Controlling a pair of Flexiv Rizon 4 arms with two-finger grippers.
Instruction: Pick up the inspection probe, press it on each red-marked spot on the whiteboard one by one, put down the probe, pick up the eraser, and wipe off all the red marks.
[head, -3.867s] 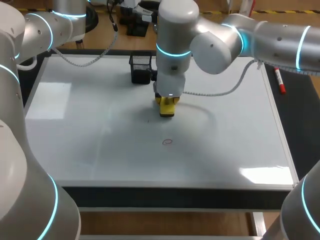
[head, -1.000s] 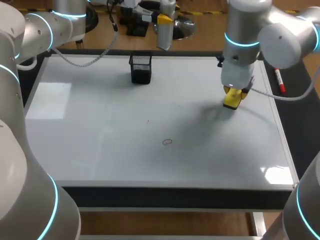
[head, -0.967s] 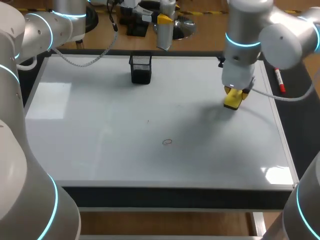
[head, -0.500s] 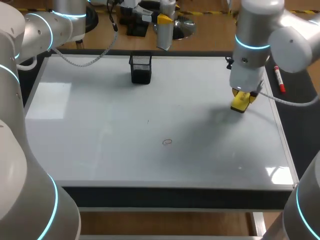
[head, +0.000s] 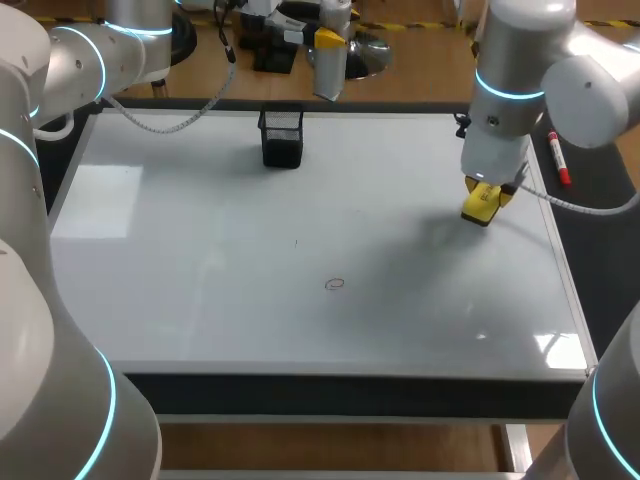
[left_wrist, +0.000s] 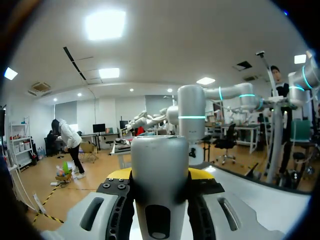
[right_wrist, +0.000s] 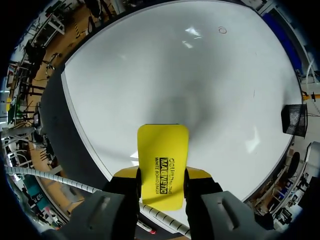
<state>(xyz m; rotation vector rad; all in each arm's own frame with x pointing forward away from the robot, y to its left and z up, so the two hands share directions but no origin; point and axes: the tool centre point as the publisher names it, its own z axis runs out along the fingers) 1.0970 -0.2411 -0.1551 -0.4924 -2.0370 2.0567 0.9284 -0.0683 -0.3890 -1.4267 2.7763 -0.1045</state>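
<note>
While the right gripper's jaws clench the eraser over the whiteboard's right side, wiping comes next, I think: go left and nearer to the red mark. The left gripper's jaws grasp the probe.

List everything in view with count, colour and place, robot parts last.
whiteboard: one, white, covering the table
red mark: one, red ring, mid-board toward the front edge
pen holder: one, black mesh, near the board's far edge
marker: one, red-capped, beside the board's right edge
eraser: one, yellow, in the right jaws, over the board's right side
inspection probe: one, grey, in the left jaws, beyond the far edge
left arm: silver, far left
right arm: silver, far right
</note>
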